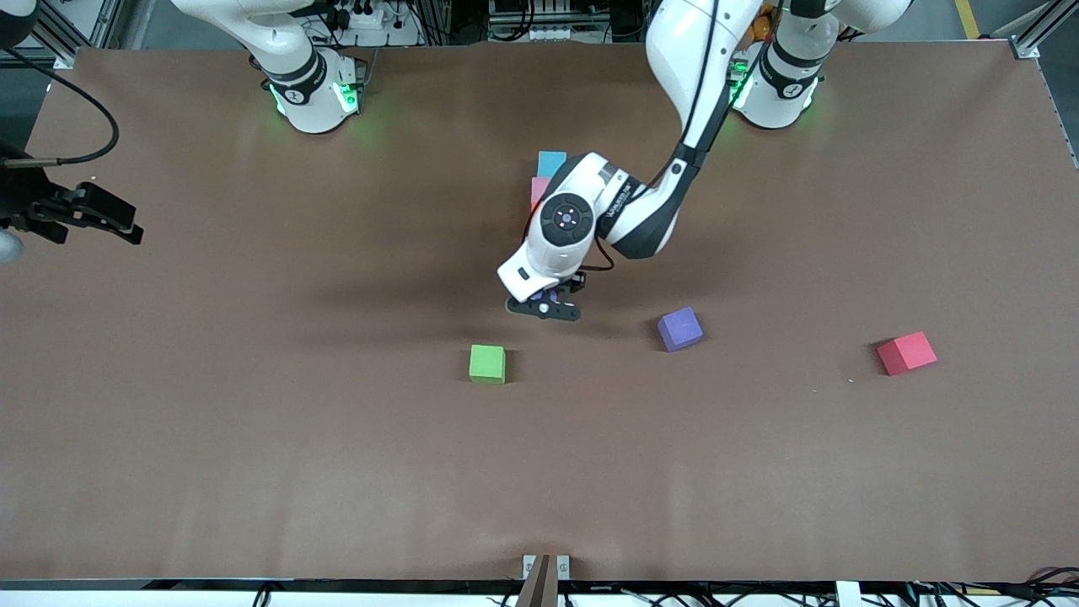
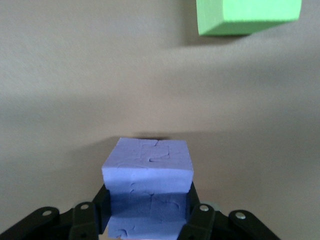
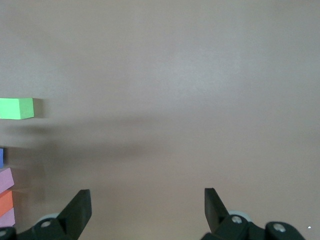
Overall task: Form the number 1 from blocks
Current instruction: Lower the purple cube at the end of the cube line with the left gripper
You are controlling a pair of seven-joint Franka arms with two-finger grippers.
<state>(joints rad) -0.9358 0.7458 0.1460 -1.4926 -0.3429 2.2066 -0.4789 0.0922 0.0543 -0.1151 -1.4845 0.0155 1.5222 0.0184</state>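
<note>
My left gripper (image 1: 544, 307) is shut on a purple block (image 2: 148, 172), low over the middle of the table. A light blue block (image 1: 551, 162) and a pink block (image 1: 539, 190) lie in a row beside the wrist; the left arm hides the rest of the row in the front view. The right wrist view catches a pink block (image 3: 5, 180), an orange block (image 3: 5, 202) and another pink block (image 3: 5, 218) at its edge. A second purple block (image 1: 679, 328) lies loose toward the left arm's end. My right gripper (image 1: 118, 223) waits open at the right arm's end, nothing between its fingers (image 3: 80, 207).
A green cube (image 1: 487, 363) sits just nearer the front camera than the held block and also shows in the left wrist view (image 2: 247, 17). A red cube (image 1: 906, 352) lies toward the left arm's end. Brown table (image 1: 253, 438) stretches bare around them.
</note>
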